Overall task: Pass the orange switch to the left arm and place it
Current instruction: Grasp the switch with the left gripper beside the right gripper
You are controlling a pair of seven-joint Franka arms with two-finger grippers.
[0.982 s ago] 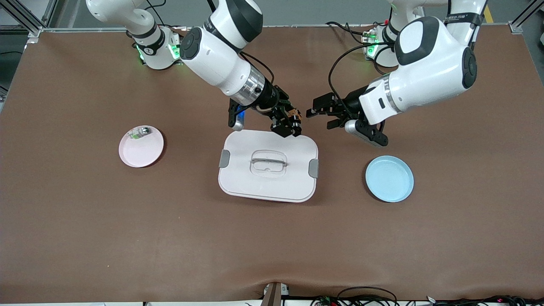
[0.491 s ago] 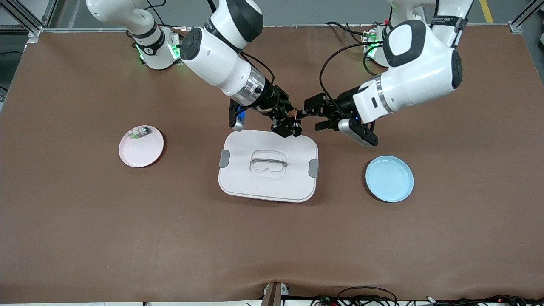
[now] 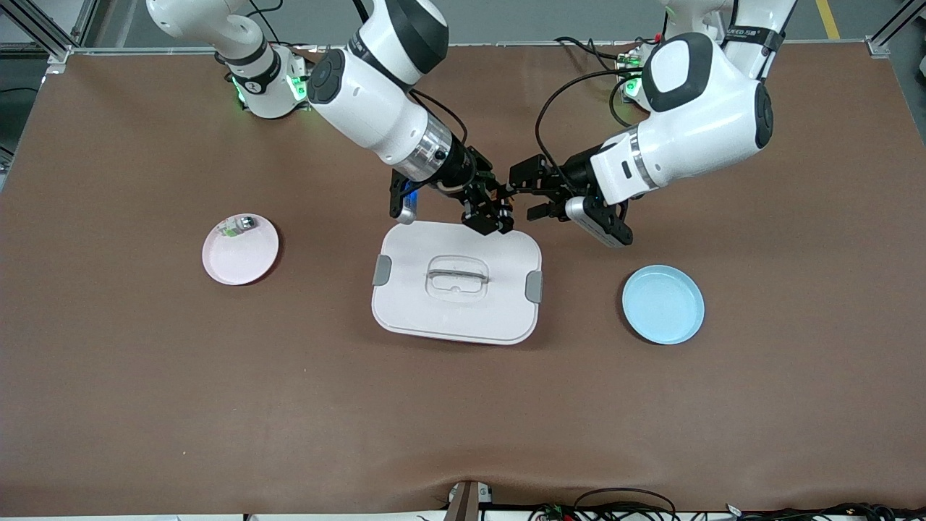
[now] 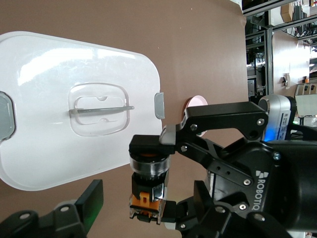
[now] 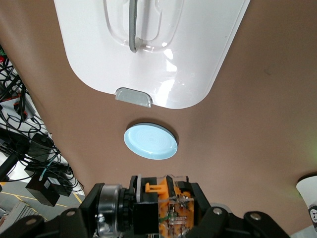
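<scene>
Right hand (image 3: 498,210) clenches the orange switch (image 4: 147,184) in the air over the edge of the box (image 3: 457,284) nearest the robots' bases. Left hand (image 3: 518,197) meets it there, fingers (image 4: 91,201) spread either side of the switch, not yet gripping. Pink plate (image 3: 240,249) and blue plate (image 3: 663,304) flank the box on the worktop (image 3: 217,405).
</scene>
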